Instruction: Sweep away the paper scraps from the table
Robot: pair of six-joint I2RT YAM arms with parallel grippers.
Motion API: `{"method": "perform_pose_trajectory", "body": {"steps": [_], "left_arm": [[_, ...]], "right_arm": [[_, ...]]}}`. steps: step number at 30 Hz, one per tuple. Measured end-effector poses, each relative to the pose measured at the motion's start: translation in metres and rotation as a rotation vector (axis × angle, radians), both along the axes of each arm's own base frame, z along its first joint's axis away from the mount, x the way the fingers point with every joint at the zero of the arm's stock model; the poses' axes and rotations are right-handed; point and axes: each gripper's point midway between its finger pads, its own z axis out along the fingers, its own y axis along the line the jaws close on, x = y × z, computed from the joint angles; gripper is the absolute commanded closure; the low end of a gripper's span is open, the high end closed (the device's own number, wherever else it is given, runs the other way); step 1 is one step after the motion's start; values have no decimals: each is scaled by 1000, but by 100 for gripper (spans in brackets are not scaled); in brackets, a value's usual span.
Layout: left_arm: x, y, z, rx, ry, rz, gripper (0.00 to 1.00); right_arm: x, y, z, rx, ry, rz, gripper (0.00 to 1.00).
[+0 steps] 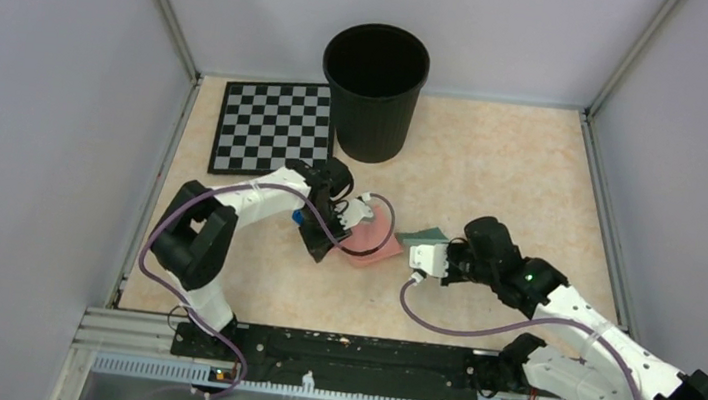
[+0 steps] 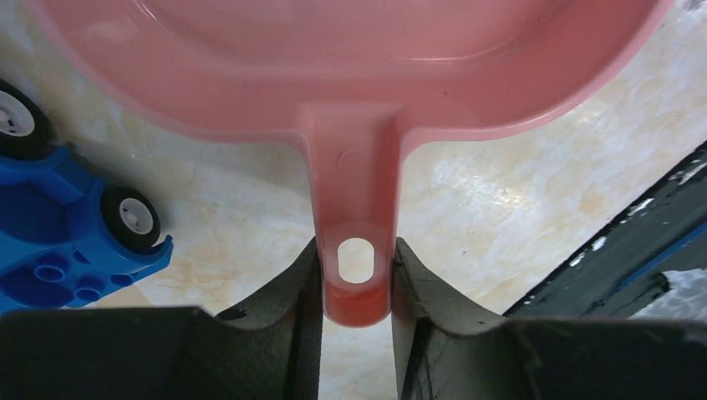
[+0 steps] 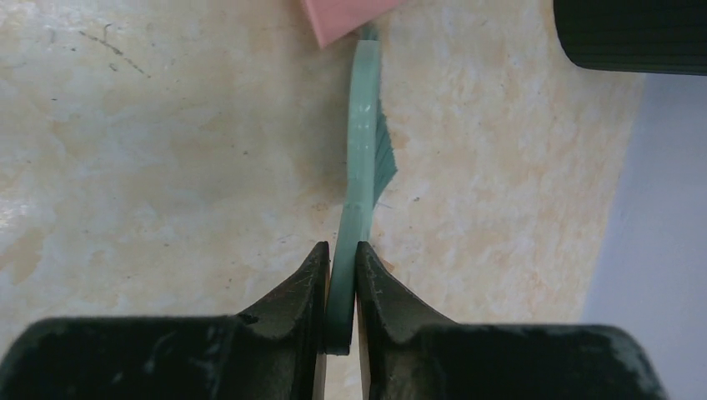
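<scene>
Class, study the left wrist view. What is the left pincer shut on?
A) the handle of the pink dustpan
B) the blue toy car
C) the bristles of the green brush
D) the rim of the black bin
A: the left pincer clamps the handle of the pink dustpan at its hanging hole, while the blue toy car lies free beside it.

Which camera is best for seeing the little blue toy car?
The left wrist view: the blue toy car sits at the left edge, two wheels and round studs clear, beside the pink dustpan. The top view shows only a blue speck peeking out by the left arm. The right wrist view does not show it.
</scene>
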Motion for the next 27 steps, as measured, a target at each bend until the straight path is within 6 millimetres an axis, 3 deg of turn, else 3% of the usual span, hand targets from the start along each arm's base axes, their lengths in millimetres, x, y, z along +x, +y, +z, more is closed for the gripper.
{"method": "perform_pose_trajectory", "body": {"steps": [8,15,20,23,27], "left_arm": [[-4,-4,7,13,63,49,68],[-8,11,3,74,57,12,66],[-6,21,-1,110,30,-33,56],[-4,21,-1,107,23,-50,45],[-3,18,0,87,17,-82,30]], "right_arm": [[-20,-2,-16,18,138,-39,56],[-35,-8,-17,15,235,-91,38],[-39,-8,-14,46,283,-148,29],[-41,-8,-15,74,319,-201,21],[-30,-12,-6,151,362,-335,21]]}}
